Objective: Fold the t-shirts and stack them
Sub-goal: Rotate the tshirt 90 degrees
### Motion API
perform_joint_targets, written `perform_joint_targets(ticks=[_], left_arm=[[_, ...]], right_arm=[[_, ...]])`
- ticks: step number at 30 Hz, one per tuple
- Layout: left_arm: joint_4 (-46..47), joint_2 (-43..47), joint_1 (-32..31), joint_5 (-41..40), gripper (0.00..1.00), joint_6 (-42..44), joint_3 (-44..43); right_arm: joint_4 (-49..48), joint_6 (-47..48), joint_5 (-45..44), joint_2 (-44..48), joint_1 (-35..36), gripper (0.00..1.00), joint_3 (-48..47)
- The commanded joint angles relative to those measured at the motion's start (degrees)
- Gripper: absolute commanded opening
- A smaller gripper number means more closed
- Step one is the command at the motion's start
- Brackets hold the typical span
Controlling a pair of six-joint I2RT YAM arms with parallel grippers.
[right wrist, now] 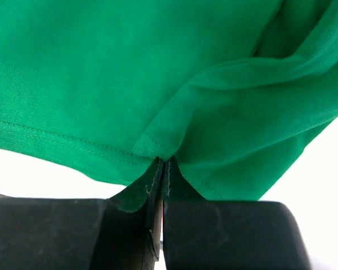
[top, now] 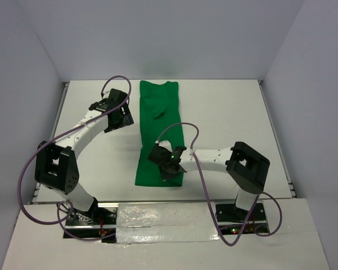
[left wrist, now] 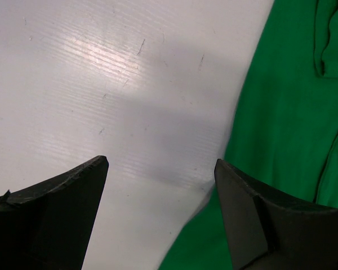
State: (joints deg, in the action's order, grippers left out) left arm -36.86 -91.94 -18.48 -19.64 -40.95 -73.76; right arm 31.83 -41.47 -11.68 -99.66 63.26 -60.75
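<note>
Top external view shows the green t-shirt (top: 168, 121) lying as a long narrow strip on the counter (top: 231, 112), so the lengthwise folds seem done. The right fingers (right wrist: 225, 230) are pinched on its near hem. The left fingers (left wrist: 50, 214) stand wide apart, empty, just beside its left edge. Crosswise folding and stacking are left, I judge.

White table (top: 225, 112), matte, faintly ribbed, marked with a few thin scratches. Walled in white on the left, far and right sides. Carries a single bright green t-shirt (top: 160, 107), laid out as a long narrow strip left of centre, neckline by the far edge, hem toward the near edge. Lies mostly flat, with a folded sleeve and soft creases on top, one hem corner raised off the surface.
</note>
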Motion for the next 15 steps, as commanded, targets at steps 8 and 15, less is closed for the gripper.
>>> perform_joint_targets(ticks=[8, 15], left_arm=[[-0.3, -1.0, -0.2, -0.6, 0.9, -0.3, -1.7], [-2.0, -2.9, -0.2, 1.9, 0.92, -0.8, -3.0]], right_arm=[[3.9, 2.6, -2.4, 7.7, 8.2, 0.0, 0.5], [5.3, 2.6, -2.0, 5.8, 9.5, 0.24, 2.7]])
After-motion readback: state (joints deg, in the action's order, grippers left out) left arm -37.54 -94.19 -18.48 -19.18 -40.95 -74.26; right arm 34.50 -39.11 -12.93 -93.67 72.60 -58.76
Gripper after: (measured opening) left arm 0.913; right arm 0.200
